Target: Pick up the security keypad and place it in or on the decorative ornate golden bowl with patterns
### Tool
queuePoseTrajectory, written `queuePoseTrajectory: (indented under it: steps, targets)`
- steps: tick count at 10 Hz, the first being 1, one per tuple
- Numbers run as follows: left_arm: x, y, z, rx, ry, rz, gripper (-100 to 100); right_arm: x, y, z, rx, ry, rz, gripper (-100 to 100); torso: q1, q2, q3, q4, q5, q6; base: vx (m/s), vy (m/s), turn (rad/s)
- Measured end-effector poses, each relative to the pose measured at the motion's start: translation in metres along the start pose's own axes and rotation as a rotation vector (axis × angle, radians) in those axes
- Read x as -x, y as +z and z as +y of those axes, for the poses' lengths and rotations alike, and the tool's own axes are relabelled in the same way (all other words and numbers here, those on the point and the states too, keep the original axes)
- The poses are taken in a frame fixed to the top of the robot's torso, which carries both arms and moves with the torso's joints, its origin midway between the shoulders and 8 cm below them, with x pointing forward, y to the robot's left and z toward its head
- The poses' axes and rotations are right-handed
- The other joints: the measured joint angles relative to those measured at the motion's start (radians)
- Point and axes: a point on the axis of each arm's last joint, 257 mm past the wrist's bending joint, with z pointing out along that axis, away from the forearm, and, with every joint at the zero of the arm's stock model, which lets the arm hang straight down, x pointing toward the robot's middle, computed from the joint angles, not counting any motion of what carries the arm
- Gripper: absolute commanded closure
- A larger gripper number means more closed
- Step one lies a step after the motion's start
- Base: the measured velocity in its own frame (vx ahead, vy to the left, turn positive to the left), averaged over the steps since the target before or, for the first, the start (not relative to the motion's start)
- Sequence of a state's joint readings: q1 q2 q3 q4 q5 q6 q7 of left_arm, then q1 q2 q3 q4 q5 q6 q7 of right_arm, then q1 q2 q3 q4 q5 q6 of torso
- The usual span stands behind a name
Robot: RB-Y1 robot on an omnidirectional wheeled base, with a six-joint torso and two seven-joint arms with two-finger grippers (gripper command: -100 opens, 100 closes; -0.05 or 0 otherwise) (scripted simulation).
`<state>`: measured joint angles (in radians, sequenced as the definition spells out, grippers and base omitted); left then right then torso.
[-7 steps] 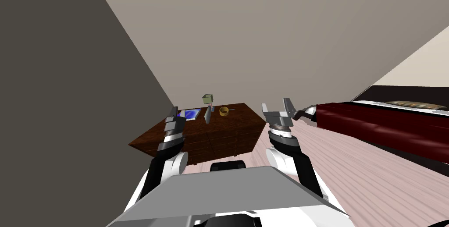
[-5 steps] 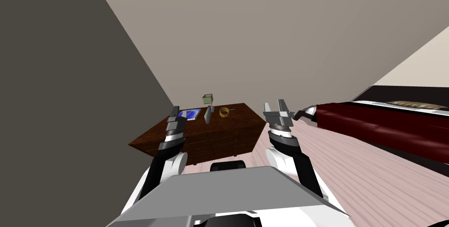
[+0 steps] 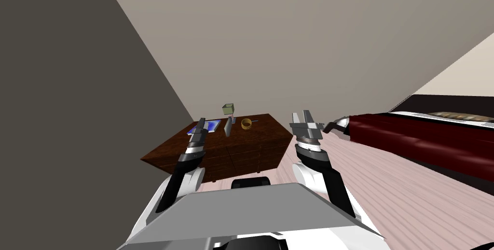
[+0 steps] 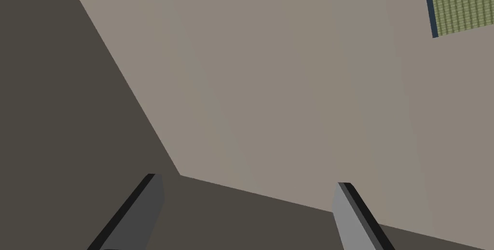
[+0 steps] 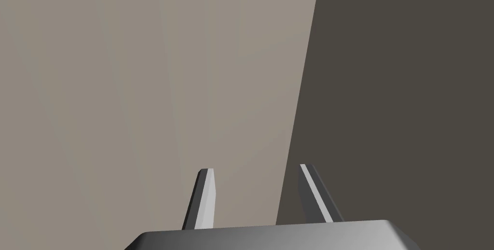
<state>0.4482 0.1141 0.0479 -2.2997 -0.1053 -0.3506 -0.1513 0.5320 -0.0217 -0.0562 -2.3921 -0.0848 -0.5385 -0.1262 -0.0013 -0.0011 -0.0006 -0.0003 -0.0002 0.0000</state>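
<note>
A thin grey slab, the keypad [image 3: 228, 127], stands upright on the dark wooden dresser [image 3: 251, 150] ahead of me. Just to its right sits the small golden bowl [image 3: 246, 123]. My left gripper [image 3: 201, 122] hovers over the dresser's left part, left of the keypad and apart from it. In the left wrist view my left gripper [image 4: 248, 180] is open, with nothing between its fingers. My right gripper [image 3: 301, 117] is raised off the dresser's right end. In the right wrist view my right gripper [image 5: 255, 167] shows a narrower gap and holds nothing.
A flat blue item [image 3: 210, 125] lies at the dresser's back left, partly behind my left hand. A green cube [image 3: 228, 108] stands behind the keypad. A dark wall [image 3: 72, 117] runs along the left. A dark red bed [image 3: 415, 138] lies right, across pale plank floor [image 3: 386, 189].
My left hand has swung forward and right over the dresser's left part. The right gripper's fingers have drawn closer together. The things on the dresser have not moved.
</note>
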Motion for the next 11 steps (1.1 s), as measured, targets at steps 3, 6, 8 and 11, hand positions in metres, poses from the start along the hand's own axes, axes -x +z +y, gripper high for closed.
queuePoseTrajectory:
  steps: [3,6,8,11]
  targets:
    - [-0.012,-0.001,0.022,0.031,0.093,0.047,-100,0.0,0.0,0.0,0.0,0.0,0.0,0,0.0,0.0,0.0,0.0,0.0,0.0,0.014,-0.03,0.018]
    - [-0.023,0.001,0.047,0.069,0.187,0.085,-100,0.0,0.0,0.0,0.0,0.0,0.0,0,-0.001,0.0,0.0,0.0,0.0,0.0,0.016,-0.029,0.019]
    - [-0.029,-0.001,0.067,0.097,0.25,0.109,-100,0.0,0.0,0.0,0.0,0.0,0.0,0,-0.001,0.0,0.0,0.0,0.0,0.0,0.014,-0.028,0.021]
    - [-0.036,-0.007,0.094,0.14,0.35,0.147,-100,0.0,0.0,0.0,0.0,0.0,0.0,0,-0.001,0.0,0.0,0.0,0.0,0.0,0.012,-0.032,0.021]
